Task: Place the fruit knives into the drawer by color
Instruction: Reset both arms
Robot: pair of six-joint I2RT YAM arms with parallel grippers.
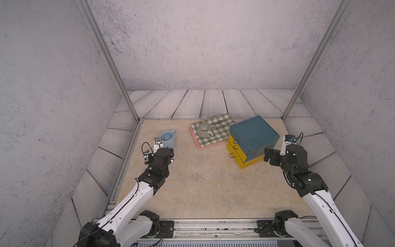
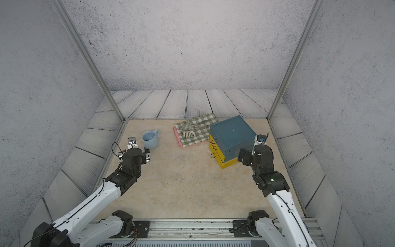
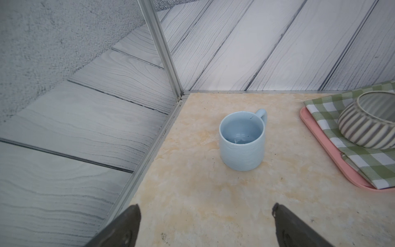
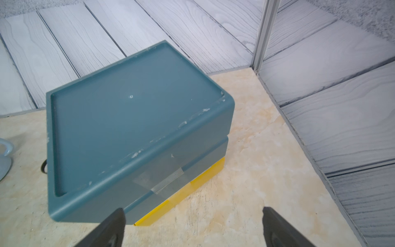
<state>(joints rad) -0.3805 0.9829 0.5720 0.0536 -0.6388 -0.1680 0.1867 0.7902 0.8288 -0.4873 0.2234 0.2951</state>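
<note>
Top views, table (image 1: pixel 203 188): no fruit knives are seen on it, nor in either wrist view.
Left gripper (image 3: pixel 206 213): held at the near left, jaws spread wide and empty; the blue mug (image 3: pixel 242 141) stands just beyond it, untouched.
Right gripper (image 4: pixel 193 212): held at the near right, jaws spread wide and empty, beside the right flank of the drawer (image 1: pixel 254 132) and apart from it.
Drawer: set at the right, turned at an angle; all three fronts appear pushed in, with the ring pulls (image 1: pixel 235 141) facing left.
Far centre: a striped cup (image 1: pixel 204 129) is seated on a checked cloth (image 1: pixel 220 128) laid over a pink tray (image 1: pixel 195 139), near the drawer.
Step in hand: sorting is judged finished, the knives presumably shut inside; this cannot be confirmed.
Next move: nothing is found to pick up; a retreat clear of the drawer is called for, with the lowest front checked for full closure.
</note>
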